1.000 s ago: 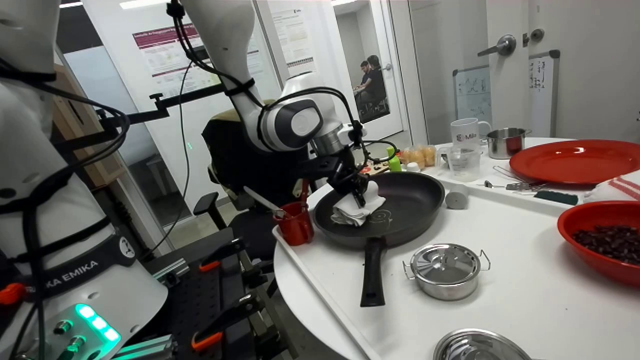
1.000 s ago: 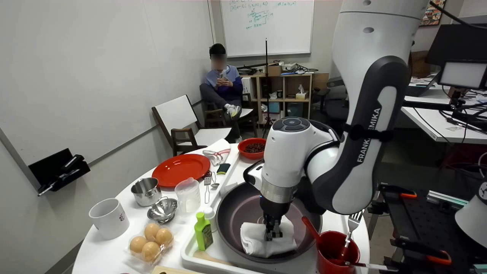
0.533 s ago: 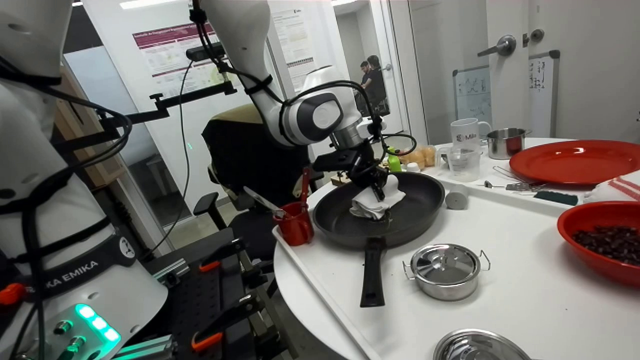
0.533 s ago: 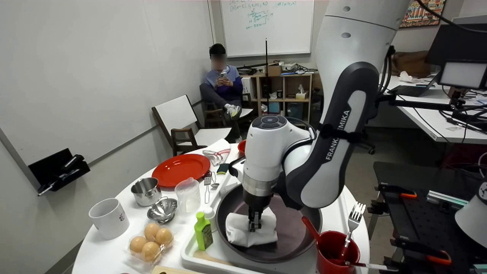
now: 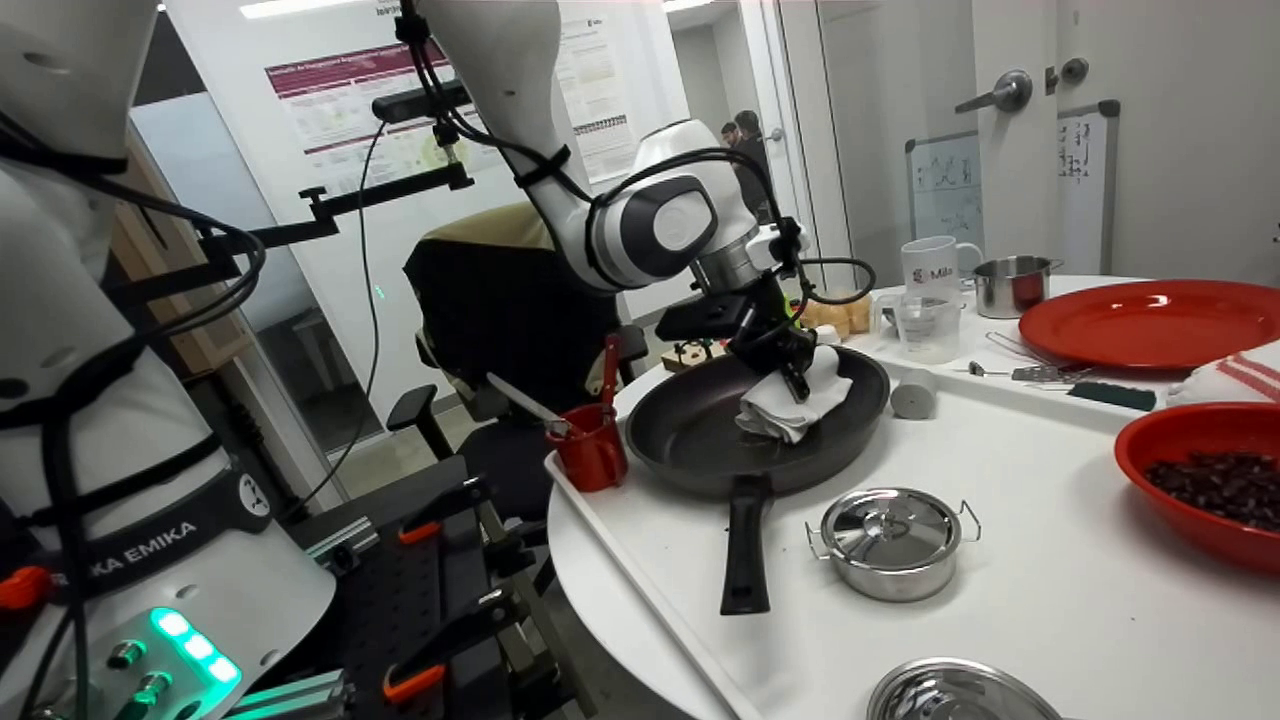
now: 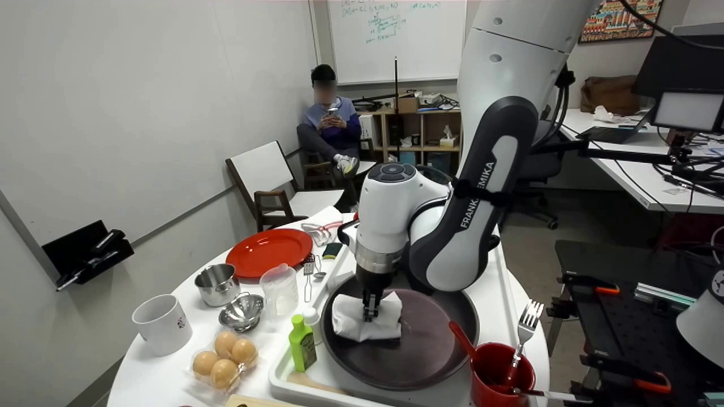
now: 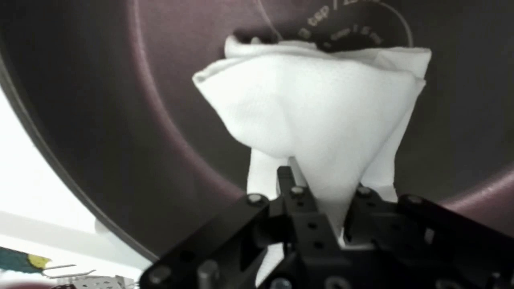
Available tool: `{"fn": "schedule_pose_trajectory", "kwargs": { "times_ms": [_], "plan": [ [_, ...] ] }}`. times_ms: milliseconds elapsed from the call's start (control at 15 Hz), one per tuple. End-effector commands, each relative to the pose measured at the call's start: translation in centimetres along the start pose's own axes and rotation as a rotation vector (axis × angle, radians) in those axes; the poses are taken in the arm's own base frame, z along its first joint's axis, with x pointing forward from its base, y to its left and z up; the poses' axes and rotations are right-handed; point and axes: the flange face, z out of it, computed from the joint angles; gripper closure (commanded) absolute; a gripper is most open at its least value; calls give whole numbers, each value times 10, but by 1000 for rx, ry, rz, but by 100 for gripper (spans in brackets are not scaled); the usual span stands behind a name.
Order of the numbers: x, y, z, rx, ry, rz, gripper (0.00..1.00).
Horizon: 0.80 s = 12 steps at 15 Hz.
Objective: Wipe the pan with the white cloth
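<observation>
The dark pan [image 5: 690, 440] rests on the table, its black handle [image 5: 746, 560] pointing toward the camera in an exterior view. Inside it, the folded white cloth [image 6: 362, 327] lies against the pan floor on the side away from the red cup. My gripper [image 6: 371, 314] comes down from above and is shut on the cloth. In the wrist view the cloth [image 7: 317, 100] fans out beyond the gripper [image 7: 325, 174], its bunched middle pinched between the fingers. Printed markings show on the pan floor [image 7: 192, 100] there. The cloth's underside is hidden.
A red cup [image 5: 590, 455] with cutlery stands close beside the pan. Around it are a lidded steel pot [image 5: 895, 550], a grey cylinder [image 5: 913, 395], a green bottle [image 6: 302, 346] and packed eggs [image 6: 223, 362]. A raised white tray rim [image 6: 283, 380] runs past the pan.
The gripper has carried the cloth across the pan floor, away from the red cup toward the opposite side. The pan has stayed put, and the grip has not changed.
</observation>
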Motion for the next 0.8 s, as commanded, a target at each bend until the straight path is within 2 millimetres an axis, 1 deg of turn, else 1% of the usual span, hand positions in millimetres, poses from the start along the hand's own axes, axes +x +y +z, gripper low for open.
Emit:
{"fn": "schedule_pose_trajectory", "kwargs": {
  "times_ms": [0,133,267,467,733],
  "plan": [
    [-14,28,2,-17,-12,43,91],
    [-27,35,4,-15,-27,50,91],
    [-39,34,4,-6,-37,45,91],
    [-58,31,1,11,-52,30,91],
    [-90,22,-8,37,-88,-13,91]
  ]
}}
